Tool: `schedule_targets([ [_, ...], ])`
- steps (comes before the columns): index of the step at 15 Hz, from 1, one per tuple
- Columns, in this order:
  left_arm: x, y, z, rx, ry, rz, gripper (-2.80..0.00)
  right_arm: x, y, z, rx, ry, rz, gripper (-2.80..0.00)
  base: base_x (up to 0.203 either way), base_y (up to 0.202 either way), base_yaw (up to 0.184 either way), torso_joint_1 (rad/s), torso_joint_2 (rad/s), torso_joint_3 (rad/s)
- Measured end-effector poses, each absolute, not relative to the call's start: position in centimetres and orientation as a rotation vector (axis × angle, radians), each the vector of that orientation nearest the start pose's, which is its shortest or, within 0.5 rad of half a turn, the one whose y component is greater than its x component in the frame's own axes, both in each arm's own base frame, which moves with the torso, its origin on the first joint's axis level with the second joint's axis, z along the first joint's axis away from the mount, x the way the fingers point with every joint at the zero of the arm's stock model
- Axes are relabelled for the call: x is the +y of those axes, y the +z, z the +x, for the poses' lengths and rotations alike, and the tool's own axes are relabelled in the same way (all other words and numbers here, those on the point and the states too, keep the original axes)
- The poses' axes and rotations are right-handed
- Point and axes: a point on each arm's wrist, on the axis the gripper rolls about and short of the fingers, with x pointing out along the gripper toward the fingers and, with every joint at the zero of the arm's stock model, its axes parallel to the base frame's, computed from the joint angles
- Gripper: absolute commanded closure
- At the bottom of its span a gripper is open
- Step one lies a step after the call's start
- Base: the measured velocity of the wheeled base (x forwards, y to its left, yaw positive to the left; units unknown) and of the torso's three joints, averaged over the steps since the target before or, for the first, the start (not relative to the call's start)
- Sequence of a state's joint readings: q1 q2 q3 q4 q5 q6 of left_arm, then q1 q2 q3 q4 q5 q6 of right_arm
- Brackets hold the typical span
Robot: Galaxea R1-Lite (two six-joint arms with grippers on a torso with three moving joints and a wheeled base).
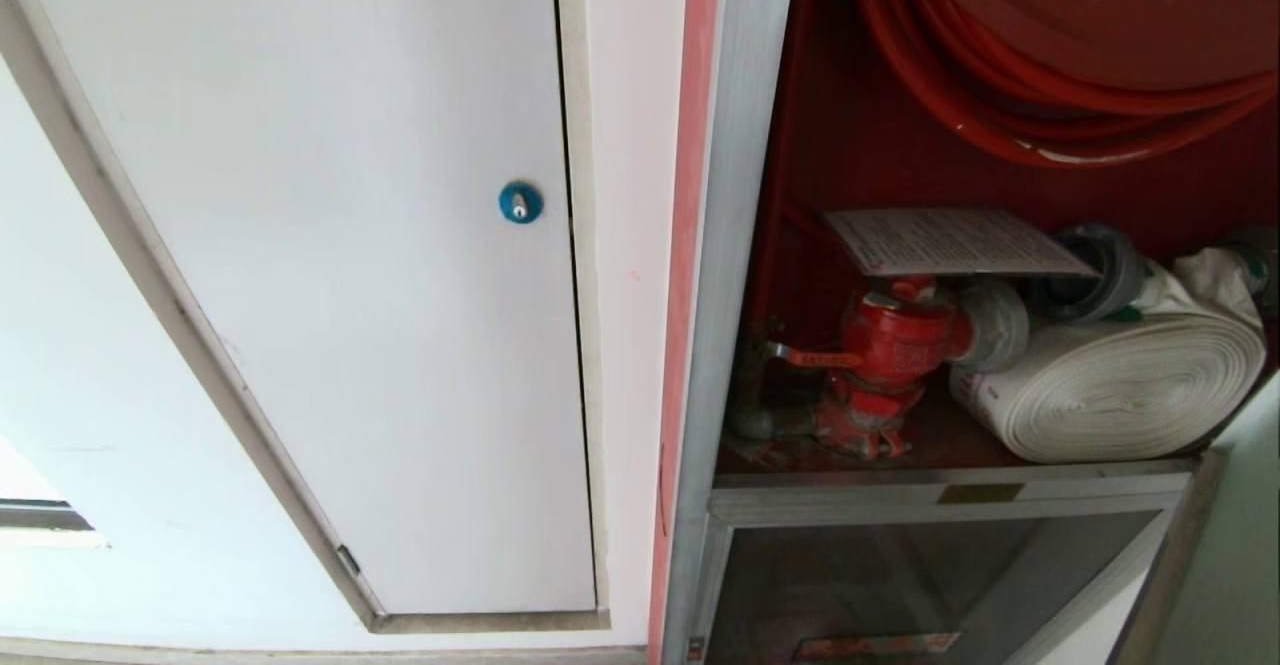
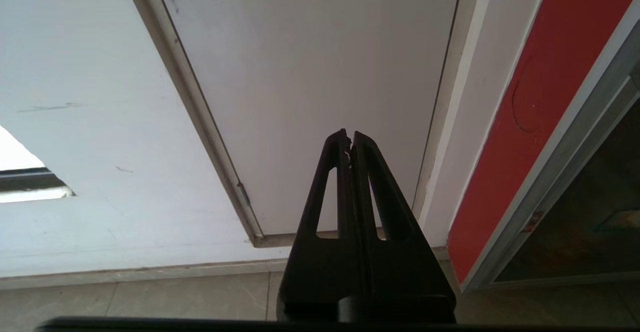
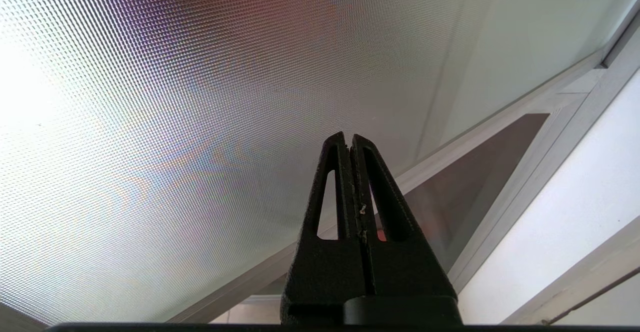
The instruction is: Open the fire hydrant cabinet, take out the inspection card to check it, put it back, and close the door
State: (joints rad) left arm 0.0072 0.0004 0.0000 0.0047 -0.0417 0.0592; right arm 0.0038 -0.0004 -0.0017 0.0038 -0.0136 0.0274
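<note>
Both grippers, left [image 2: 350, 140] and right [image 3: 348, 142], are pressed shut and empty, while the inspection card [image 1: 950, 242], lying right of centre atop the red valve [image 1: 890, 345], is judged light, floppy, slippery-sleeved, best pinched at its near overhanging edge.

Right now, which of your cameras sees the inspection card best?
The head view: the inspection card lies flat on top of the red valve inside the open cabinet, its printed face visible. The left wrist view shows only the white door and the cabinet's frame, the right wrist view only frosted glass; neither shows the card.
</note>
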Motion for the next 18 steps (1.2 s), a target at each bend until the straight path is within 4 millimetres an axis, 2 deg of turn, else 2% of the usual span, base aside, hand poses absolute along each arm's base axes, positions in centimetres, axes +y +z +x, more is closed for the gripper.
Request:
schedule_targets([
  [5,-0.11,7.50,-2.28,0.003,-0.034,0.059,0.00,-0.04,7.56,-2.30,0.002,-0.010,0.027,0.00,-0.017,0.000,0.001,0.003,0.00,0.001],
  [18,-0.11,7.50,-2.28,0.003,-0.034,0.059,0.00,-0.04,7.56,-2.30,0.001,-0.009,0.027,0.00,-0.195,0.000,0.001,0.003,0.00,0.002],
])
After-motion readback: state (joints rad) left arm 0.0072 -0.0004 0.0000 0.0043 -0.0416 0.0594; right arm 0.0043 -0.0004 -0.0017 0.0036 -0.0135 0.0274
